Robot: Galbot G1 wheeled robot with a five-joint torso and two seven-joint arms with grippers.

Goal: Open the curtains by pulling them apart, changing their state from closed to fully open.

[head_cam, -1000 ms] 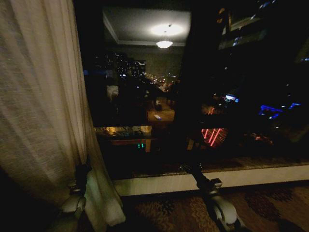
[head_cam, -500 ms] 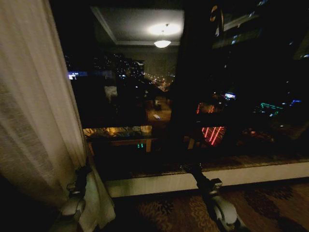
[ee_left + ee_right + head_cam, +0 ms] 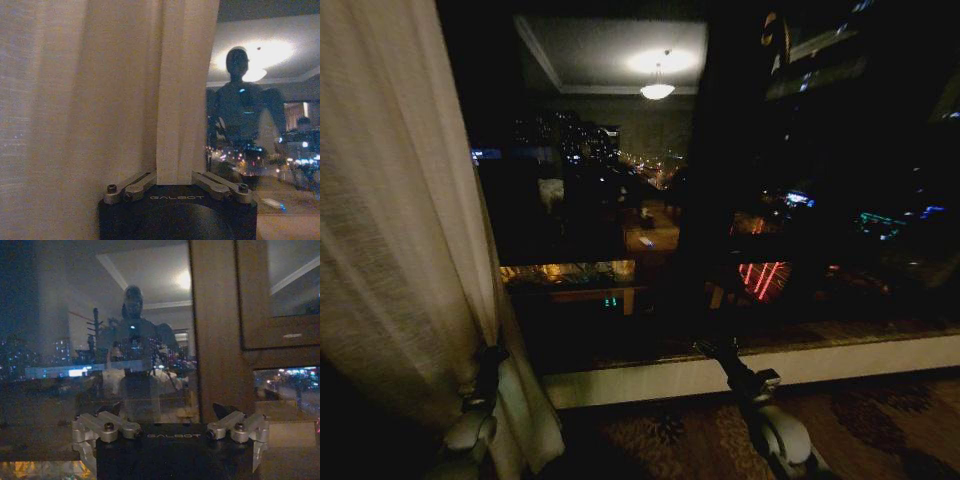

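Observation:
One sheer cream curtain (image 3: 400,230) hangs in pleats down the left side of the head view, its inner edge bunched low down. My left gripper (image 3: 485,372) is shut on that edge. In the left wrist view a fold of the curtain (image 3: 175,100) runs down between the fingers (image 3: 131,186) of the left gripper (image 3: 175,180). To the right of the curtain the dark window glass (image 3: 610,200) is uncovered. My right gripper (image 3: 715,350) is low by the sill, facing the glass. In the right wrist view the right gripper (image 3: 167,415) is open and holds nothing.
A white window sill (image 3: 820,365) runs along the bottom of the glass, above a patterned carpet (image 3: 880,425). A dark upright window post (image 3: 705,200) stands right of centre; it looks wooden (image 3: 215,330) up close. The glass reflects a ceiling lamp (image 3: 658,90).
The curtain's inner edge stands farther left against the window than one second ago, baring more glass. The rest of the head view has hardly shifted. Both grippers keep their places in the picture.

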